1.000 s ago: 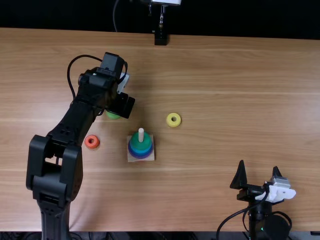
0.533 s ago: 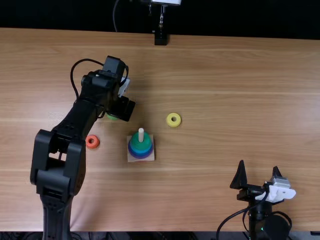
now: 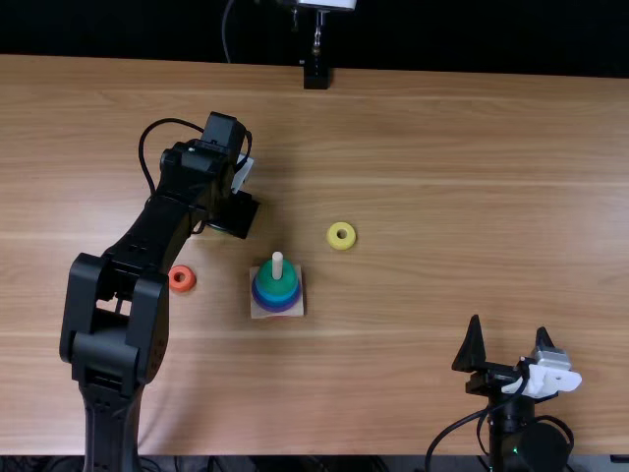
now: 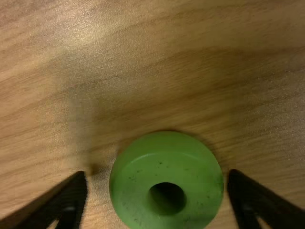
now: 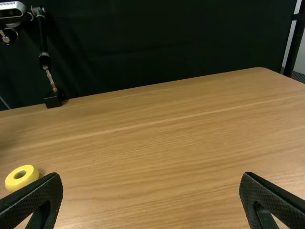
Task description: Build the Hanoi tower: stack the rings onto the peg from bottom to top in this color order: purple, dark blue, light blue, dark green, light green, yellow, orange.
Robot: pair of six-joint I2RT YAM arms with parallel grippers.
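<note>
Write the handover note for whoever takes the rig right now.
Left gripper: open, its fingers on either side of the light green ring, which lies flat on the table and looks ungripped.
Right gripper: open and empty, near the table's near edge.
Loose rings: yellow ring beyond the peg and to its right; orange ring to the peg's left, near the left arm.
Done: the dark green ring tops the stack, with blue and purple showing below.
Left: light green, then yellow, then orange.
</note>
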